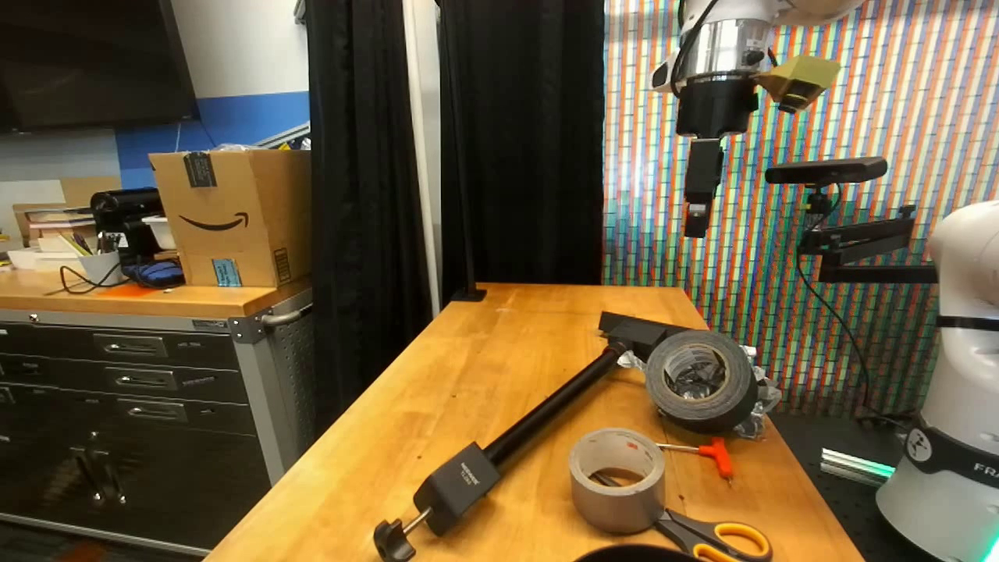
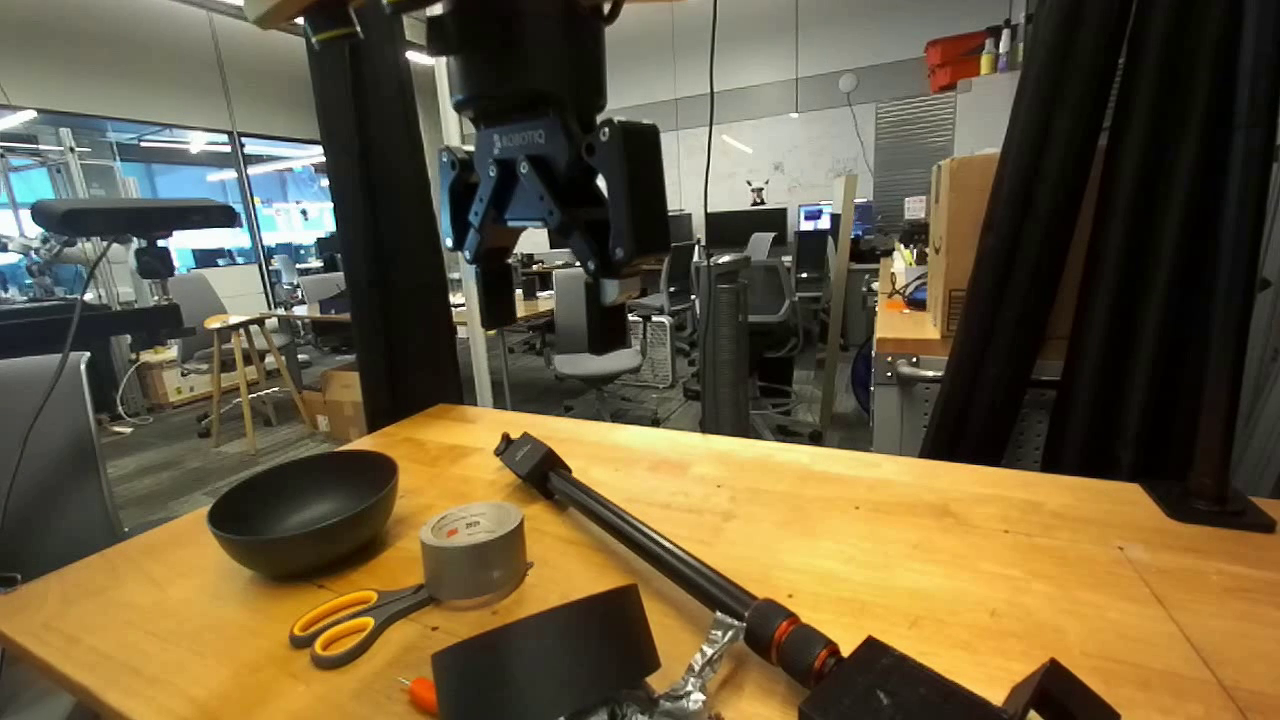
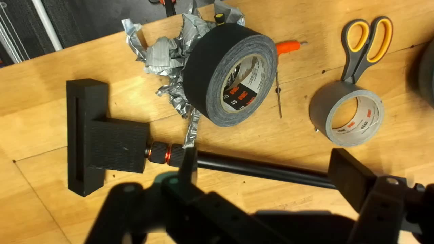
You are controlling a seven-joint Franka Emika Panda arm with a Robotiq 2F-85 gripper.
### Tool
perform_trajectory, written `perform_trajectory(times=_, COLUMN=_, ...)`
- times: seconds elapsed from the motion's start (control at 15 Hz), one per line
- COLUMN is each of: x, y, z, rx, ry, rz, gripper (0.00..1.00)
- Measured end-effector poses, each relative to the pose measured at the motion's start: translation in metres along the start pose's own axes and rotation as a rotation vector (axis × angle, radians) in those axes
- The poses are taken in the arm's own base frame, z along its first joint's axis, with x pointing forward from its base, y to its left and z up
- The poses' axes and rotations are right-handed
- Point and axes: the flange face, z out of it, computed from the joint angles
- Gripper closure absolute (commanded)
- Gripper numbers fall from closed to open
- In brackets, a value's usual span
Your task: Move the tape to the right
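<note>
In an exterior view: hand [image 2: 550,308] above bench [image 2: 900,520], fingers [image 2: 496,298] apart. Grey tape [image 2: 475,562] lies flat on bench, right of black bowl [image 2: 300,550]; scissors [image 2: 392,603] stick out from its near-left side. Long black bar [image 2: 650,543] to its right. Black tape roll [image 2: 545,660] nearer, tilted, beside crumpled silver scraps [image 2: 712,651].

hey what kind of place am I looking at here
Likely a robotics lab or workshop, judging by the robot arm, the drawer cabinet and the office chairs in the background.
</note>
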Motion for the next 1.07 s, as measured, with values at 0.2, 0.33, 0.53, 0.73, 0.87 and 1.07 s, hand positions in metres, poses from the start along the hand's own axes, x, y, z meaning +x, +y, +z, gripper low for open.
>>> perform_trajectory(times=0.2, x=0.001, y=-0.032, z=0.014, rx=-0.037, ry=-0.037, rz=-0.088, gripper=0.00)
perform_trajectory(times=0.33, x=0.002, y=-0.055, z=0.026, rx=-0.063, ry=-0.066, rz=-0.144, gripper=0.00)
perform_trajectory(times=0.53, x=0.006, y=-0.077, z=0.044, rx=-0.089, ry=-0.106, rz=-0.204, gripper=0.00)
perform_trajectory(times=0.73, x=0.014, y=-0.093, z=0.058, rx=-0.100, ry=-0.134, rz=-0.242, gripper=0.00)
perform_trajectory(times=0.87, x=0.023, y=-0.106, z=0.066, rx=-0.107, ry=-0.151, rz=-0.269, gripper=0.00)
perform_trajectory(times=1.07, x=0.038, y=-0.133, z=0.077, rx=-0.118, ry=-0.176, rz=-0.318, gripper=0.00)
